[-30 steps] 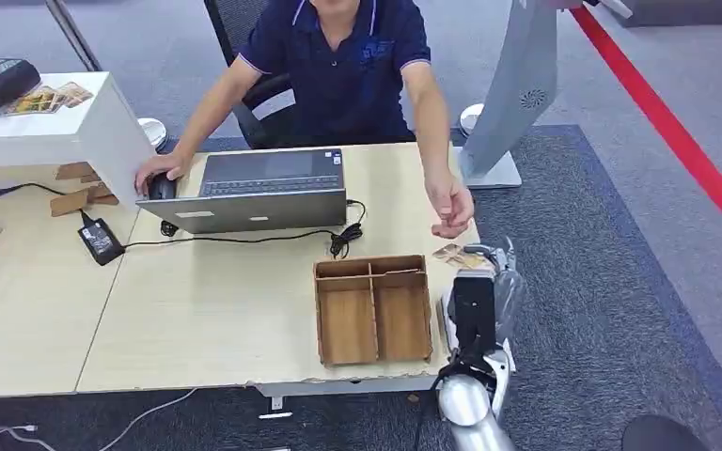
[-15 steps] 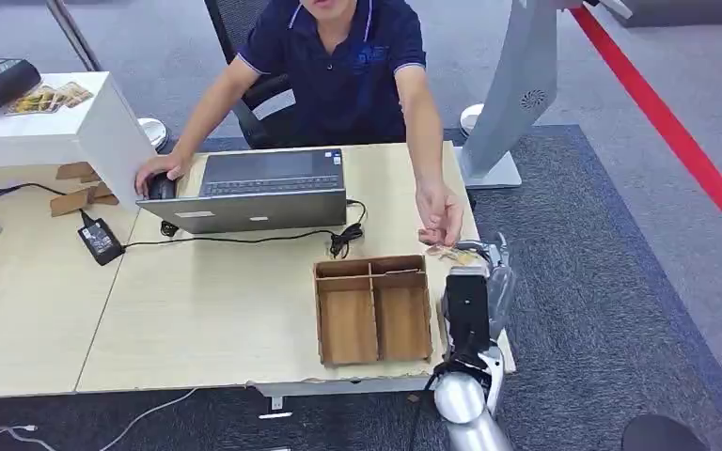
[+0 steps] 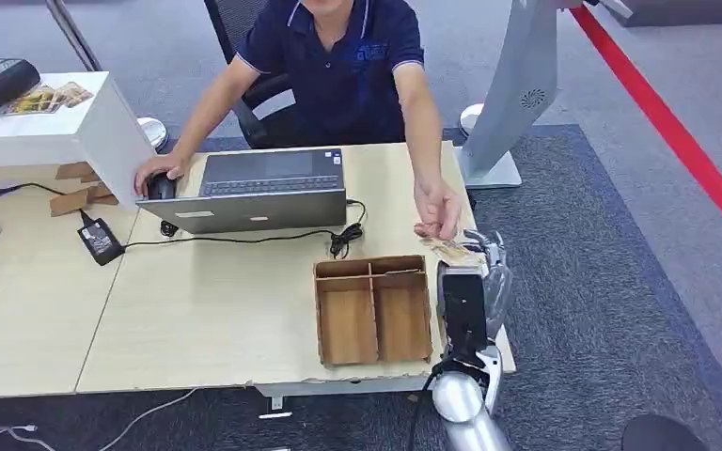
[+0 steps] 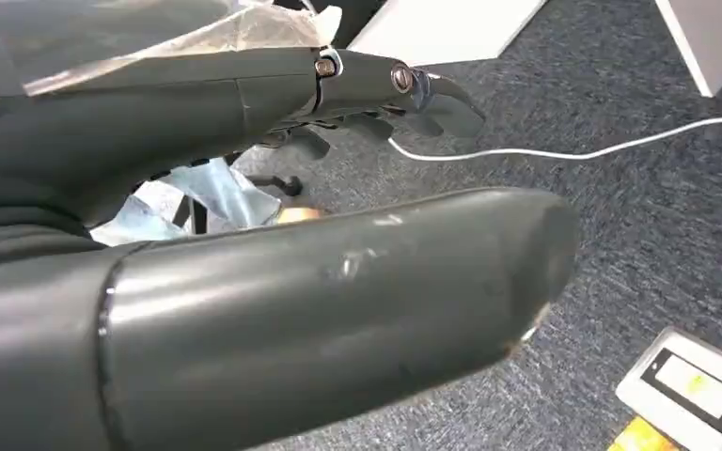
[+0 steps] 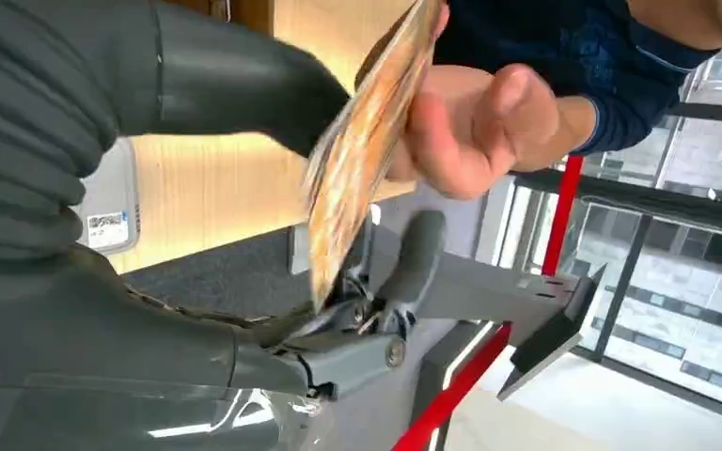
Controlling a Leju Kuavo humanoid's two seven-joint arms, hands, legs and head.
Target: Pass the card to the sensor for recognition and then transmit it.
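Observation:
My right hand (image 3: 479, 272) is raised over the table's right edge, pinching a patterned card (image 3: 451, 250) between the thumb and the fingers. In the right wrist view the card (image 5: 367, 141) is seen at a slant, its patterned face showing. A person's hand (image 3: 437, 209) reaches down to the card, and its fingers (image 5: 475, 127) touch the card's far edge. A grey sensor box with a label (image 5: 108, 202) lies on the table under my right hand. My left hand (image 4: 291, 282) hangs over the carpet, its fingers apart and holding nothing.
A wooden tray (image 3: 373, 308) with compartments sits just left of my right arm. Behind it are a laptop (image 3: 263, 188), its cable (image 3: 244, 238) and a power adapter (image 3: 101, 240). The seated person's other hand holds a mouse (image 3: 161, 186). A grey stand (image 3: 517, 85) rises at the back right.
The person's hand has moved slightly left until it meets the card. My right hand has kept the card almost still.

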